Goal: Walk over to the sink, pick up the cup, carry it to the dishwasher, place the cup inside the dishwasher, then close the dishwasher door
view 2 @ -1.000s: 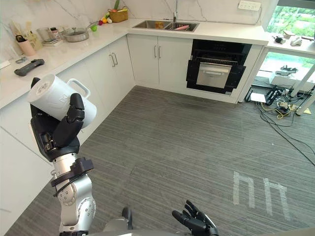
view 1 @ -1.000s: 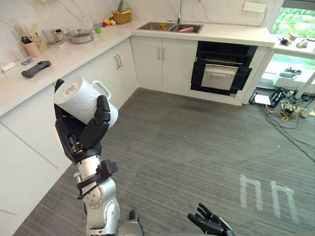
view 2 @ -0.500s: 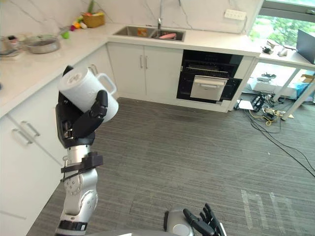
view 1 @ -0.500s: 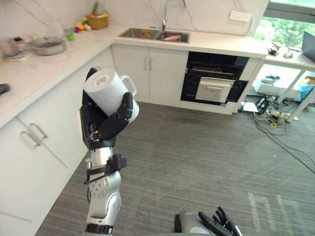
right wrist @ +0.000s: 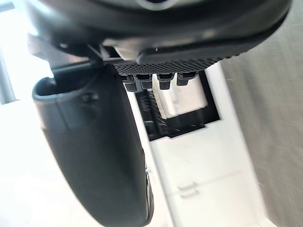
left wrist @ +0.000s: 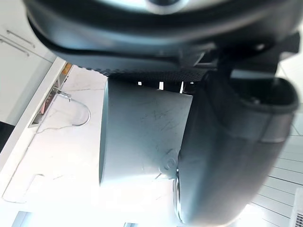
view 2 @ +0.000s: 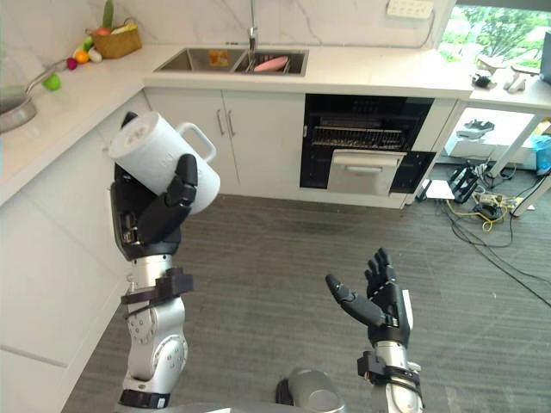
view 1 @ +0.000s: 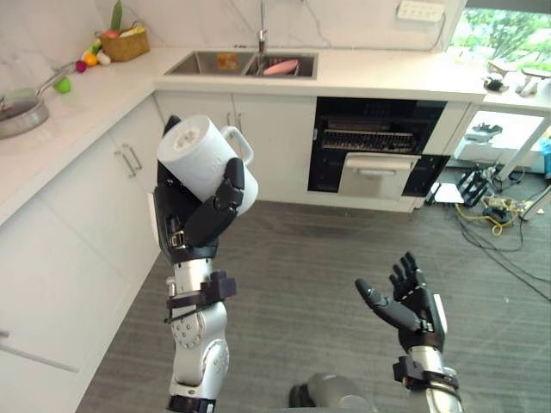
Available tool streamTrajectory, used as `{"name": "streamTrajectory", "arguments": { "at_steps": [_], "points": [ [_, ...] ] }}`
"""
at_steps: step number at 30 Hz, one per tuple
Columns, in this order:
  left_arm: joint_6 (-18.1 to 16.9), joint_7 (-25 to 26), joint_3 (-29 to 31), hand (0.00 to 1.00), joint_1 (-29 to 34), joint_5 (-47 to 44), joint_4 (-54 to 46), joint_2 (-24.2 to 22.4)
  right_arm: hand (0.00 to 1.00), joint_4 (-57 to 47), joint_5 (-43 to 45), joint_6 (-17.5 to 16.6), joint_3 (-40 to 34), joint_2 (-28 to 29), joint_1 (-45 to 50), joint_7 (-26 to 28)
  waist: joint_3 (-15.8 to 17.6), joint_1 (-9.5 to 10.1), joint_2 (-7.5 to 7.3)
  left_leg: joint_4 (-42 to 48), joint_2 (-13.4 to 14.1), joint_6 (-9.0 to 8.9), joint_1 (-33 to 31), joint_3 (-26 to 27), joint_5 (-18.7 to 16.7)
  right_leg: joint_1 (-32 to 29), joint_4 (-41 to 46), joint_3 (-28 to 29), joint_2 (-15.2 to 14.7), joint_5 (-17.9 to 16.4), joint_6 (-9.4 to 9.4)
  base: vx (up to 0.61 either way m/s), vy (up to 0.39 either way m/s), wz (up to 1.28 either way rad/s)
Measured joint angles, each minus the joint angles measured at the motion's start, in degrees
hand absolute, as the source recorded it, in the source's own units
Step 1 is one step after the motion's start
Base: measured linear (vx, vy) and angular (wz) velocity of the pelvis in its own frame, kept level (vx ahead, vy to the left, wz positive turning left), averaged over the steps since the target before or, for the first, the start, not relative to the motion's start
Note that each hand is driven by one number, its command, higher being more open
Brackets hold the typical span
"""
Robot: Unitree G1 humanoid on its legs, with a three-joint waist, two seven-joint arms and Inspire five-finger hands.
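**A:** Which step is in hand?

**B:** Carry. The white cup [view 1: 203, 162] is off the sink [view 1: 242, 62] and held high, tilted, with the left hand [view 1: 195, 222] wrapped firmly round its body. The cup's handle points toward the cabinets [view 1: 256, 138]. The right hand [view 1: 411, 300] is low, palm up, fingers spread, holding nothing.

**A:** What does the next move call for?

**B:** In my judgement, close the gap to the dishwasher [view 1: 375, 143], which is well apart and ahead to the right. Then lower the cup and level it over the rack. The dark cavity is exposed and the silver door panel appears to be lowered forward.

**A:** Surface and room?

**B:** Grey plank floor [view 1: 320, 284] and a white L-shaped counter [view 1: 389, 79]. A fruit basket [view 1: 125, 43] stands at its far corner. Loose cables [view 1: 501, 217] lie near the window side, so keep the route away from them.
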Motion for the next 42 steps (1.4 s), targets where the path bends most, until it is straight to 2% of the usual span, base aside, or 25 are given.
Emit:
{"name": "streamTrajectory", "arguments": {
  "at_steps": [1, 3, 5, 6, 8, 9, 11, 12, 13, 14, 15, 16, 18, 19, 20, 24, 26, 27, 28, 32, 35, 38, 40, 41, 42],
  "points": [
    [0.0, -0.32, 0.55, 0.0, 1.53, -0.06, -0.34, -0.03, 1.0, -1.55, 0.14, -0.43, -0.72, -0.59, 0.17, 0.0, 0.08, 0.94, -0.3, -1.31, -0.03, 2.35, -4.68, 2.02, -4.58, 3.68, -2.52, 1.66, 0.09, -0.56, -0.24, 0.37, -0.033, -0.55],
    [-0.39, -0.4, 0.77, 0.0, 2.66, -0.98, -1.93, -0.07, 1.0, -6.31, 0.54, -0.51, -2.0, -2.59, -0.59, 0.73, -0.06, 2.71, -0.13, -13.37, -0.81, 2.48, -9.45, 7.13, -10.7, 8.79, -6.23, 5.32, -0.04, -0.48, 0.52, 0.56, 0.017, -0.7],
    [-1.52, -0.44, 1.0, 0.0, 2.92, -0.96, -2.87, 0.01, 1.0, -8.64, 1.89, -0.54, -2.82, -5.43, -3.28, 2.88, -0.22, 2.93, -0.38, -30.14, -4.39, 2.2, -10.07, 8.3, -11.85, 11.36, -8.3, 7.5, -0.67, -0.73, 0.91, 0.49, 0.083, -0.62],
    [-1.81, -0.29, 1.01, 0.0, 2.9, -0.83, -3.23, 0.06, 1.0, -9.14, 2.47, -0.57, -4.17, -7.51, -6.23, 4.68, -0.5, 2.76, -0.57, -44.81, -8.08, 1.28, -10.1, 6.89, -10.06, 12.64, -9.11, 9.1, -1.59, -1.19, 1.7, 0.56, 0.17, -0.69],
    [-1.83, -0.09, 0.86, 0.0, 3.72, -0.65, -3.21, 0.53, 1.0, -9.31, 3.59, -0.55, -5.56, -8.75, -9.66, 5.95, -1.07, 3.06, -1.51, -55.37, -12.9, 1.94, -9.02, 4.07, -0.38, 14.43, -9.3, 11.96, -3.75, -2.83, 4.54, 0.64, 0.239, -0.76],
    [-1.83, -0.06, 0.44, 0.0, 3.93, -0.66, -2.32, 0.94, 1.0, -9.69, 4.51, -0.46, -6.58, -8.06, -10.39, 6.74, -2.82, 2.75, -2.2, -57.63, -15.76, 5.97, -7.19, 3.84, 3.14, 15.37, -8.77, 13.68, -6.08, -4.14, 6.63, 0.62, 0.235, -0.45],
    [-1.74, -0.07, 0.77, 0.0, 2.74, -0.69, -0.66, 1.5, 1.0, -8.88, 4.87, 0.95, -6.67, -7.9, -11.44, 7.09, -2.55, 2.03, -3.81, -51.29, -15.6, 8.34, -7.86, 5.16, 1.53, 15.89, -6.66, 15.54, -7.43, -3.43, 8.05, 0.6, 0.175, -0.42],
    [-1.69, 0.04, 1.18, 0.0, 2.84, -0.73, 0.66, 2.21, 1.0, -7.22, 4.41, 3.47, -6.34, -7.07, -12.18, 7.44, -2.28, 3.27, -4.7, -37.4, -14.57, 8.26, -12.05, 7.21, -4.27, 17.84, -3.99, 15.42, -6.75, -1.33, 8.53, 0.54, 0.121, -0.53],
    [-1.66, 0.0, 0.73, 0.0, 2.81, -0.72, 1.07, 2.21, 1.0, -6.96, 4.43, 3.45, -6.68, -6.86, -11.81, 7.33, -2.57, 2.74, -5.07, -38.26, -16.06, 7.02, -11.62, 7.07, -5.56, 17.77, -1.11, 13.72, -6.87, -1.43, 8.76, 0.54, 0.164, -0.39],
    [-1.68, -0.09, -0.41, 0.0, 3.12, -0.66, 1.19, 1.9, 1.0, -6.84, 4.44, 3.48, -7.56, -6.85, -10.72, 6.97, -3.32, 2.72, -3.93, -45.85, -17.4, 10.09, -9.01, 6.95, -4.09, 15.39, 9.31, 9.73, -6.23, -0.81, 11.53, 0.29, 0.145, -0.06],
    [-1.98, -0.18, -0.63, 0.0, 3.01, -0.67, 1.26, 2.46, 1.0, -5.77, 4.43, 3.25, -7.64, -5.84, -10.37, 7.07, -4.0, 2.98, -4.72, -46.12, -17.85, 11.21, -7.29, 7.55, -6.85, 13.39, 15.87, 8.48, -6.99, 0.15, 13.62, 0.45, 0.166, -0.05],
    [-1.55, -0.23, -0.2, 0.0, 2.76, -0.64, 1.56, 4.36, 1.0, -2.8, 4.29, 3.32, -6.57, -3.63, -9.6, 7.13, -4.42, 2.28, -8.34, -47.56, -20.71, 12.11, -3.35, 7.51, -9.83, 6.94, 31.76, 6.63, -11.52, 9.74, 19.66, 0.4, 0.103, -0.07],
    [-1.36, -0.03, -0.04, 0.0, 2.71, -0.51, 2.31, 3.71, 1.0, -1.18, 3.25, 3.33, -6.43, -3.5, -9.34, 7.19, -4.07, 2.04, -8.25, -49.32, -21.24, 12.08, 0.14, 7.49, -11.58, -0.89, 42.74, 2.04, -15.79, 6.84, 12.07, 0.46, 0.094, -0.01],
    [-1.26, 0.32, -0.41, 0.0, 2.71, 0.22, 3.53, 3.04, 1.0, -1.25, 3.26, 3.31, -6.41, -3.48, -8.4, 7.16, -3.52, 1.55, -6.4, -51.47, -20.58, 11.53, 2.83, 6.74, -11.67, -5.78, 43.07, 0.61, -16.45, 3.63, 10.34, 0.53, 0.117, 0.22],
    [-0.47, 0.64, -0.66, 0.0, 2.59, 0.26, 4.05, 3.03, 1.0, -1.34, 3.3, 3.32, -6.35, -3.47, -7.79, 7.22, -2.92, 0.76, -4.98, -53.42, -19.68, 11.05, 5.51, 5.59, -11.54, -9.32, 38.27, 0.05, -16.06, 1.32, 11.06, 0.47, 0.079, 0.33],
    [0.45, 0.6, -0.69, 0.0, 2.57, 0.06, 4.13, 3.64, 1.0, -5.26, 3.34, 3.34, -5.92, -3.16, -4.86, 7.44, -2.14, -0.1, -4.08, -56.77, -16.43, 6.66, 12.28, 2.73, -13.96, -13.07, 14.03, -0.61, -13.97, 0.44, 11.39, 0.51, -0.048, 0.35],
    [0.34, 0.6, 0.48, 0.0, 3.54, 0.02, 4.03, 5.36, 1.0, -9.81, 3.41, 3.27, -4.03, -3.02, -3.62, 8.33, -2.7, 0.23, -5.16, -56.56, -14.92, 2.44, 16.3, 2.78, -17.02, -12.52, -1.48, 0.75, -11.86, 9.72, 10.81, 0.53, -0.147, -0.01],
    [0.28, 0.6, 0.52, 0.0, 3.75, 0.03, 3.99, 5.93, 1.0, -10.94, 3.42, 3.27, -3.6, -3.01, -3.38, 8.42, -3.21, 0.3, -5.96, -56.32, -15.19, 1.85, 17.21, 2.68, -18.1, -12.41, -3.71, 1.0, -11.88, 14.62, 10.47, 0.55, -0.185, 0.01],
    [0.12, 0.38, 0.09, 0.0, 3.82, -0.03, 5.25, 5.4, 1.0, -11.93, 3.48, 3.25, -3.37, -4.29, -4.16, 8.47, -3.51, 0.34, -4.11, -55.46, -12.88, 1.2, 18.62, 1.98, -20.66, -12.08, -1.86, -0.13, -10.22, 15.18, 9.07, 0.51, -0.16, 0.1],
    [0.72, -0.35, -3.42, 0.0, 3.29, 0.03, 5.16, 2.56, 1.0, -14.28, 3.47, 5.85, -3.32, -4.62, -6.1, 6.42, -2.67, 1.19, -2.04, -47.17, -9.02, -1.03, 16.63, 2.52, -18.84, -9.12, -2.27, -1.67, -7.73, 10.13, 7.49, 0.42, -0.156, 0.09],
    [0.82, -0.87, -4.33, 0.0, 3.58, 0.07, 4.57, 1.3, 1.0, -18.19, 3.4, 6.32, -2.95, -4.52, -5.19, 5.3, -2.22, 1.99, -0.87, -27.81, -6.6, 0.56, 8.99, 2.38, -14.46, -3.94, -4.97, -0.28, -7.62, 8.33, 7.02, 0.27, -0.064, -0.1],
    [0.43, -0.96, -4.68, 0.0, 3.65, 0.42, 2.85, 1.3, 1.0, -18.92, 3.46, 6.18, -3.31, -4.68, -6.32, 5.5, -2.74, 3.21, -0.79, -35.49, -9.07, 2.47, 6.15, 0.55, -20.31, -3.08, -7.05, 3.87, -8.06, 8.17, 6.68, 0.18, 0.069, -0.72],
    [0.0, -0.48, -4.58, 0.0, 3.69, 1.36, 2.72, 1.67, 1.0, -18.52, 3.74, 6.19, -3.41, -5.27, -7.36, 5.93, -2.84, 3.37, -0.69, -47.46, -11.42, 2.49, 4.89, -5.34, -20.86, -2.99, -8.28, 7.54, -8.71, 9.32, 8.44, 0.16, 0.155, -0.89],
    [0.01, -0.28, -4.66, 0.0, 3.77, 1.47, 2.73, 1.84, 1.0, -18.1, 4.04, 6.21, -3.39, -5.55, -7.72, 5.95, -2.97, 3.25, -0.47, -52.3, -11.57, 2.12, 4.74, -7.5, -19.75, -2.99, -8.69, 9.05, -8.71, 9.59, 8.95, 0.14, 0.211, -0.95],
    [0.01, -0.09, -4.69, 0.0, 3.9, 1.63, 2.79, 1.61, 1.0, -17.44, 4.16, 6.33, -3.41, -6.07, -7.86, 5.8, -3.66, 3.19, 0.54, -56.48, -10.8, -0.53, 5.35, -7.49, -10.98, -2.98, -9.23, 11.69, -7.84, 9.89, 10.35, 0.15, 0.225, -0.93]
  ]
}}
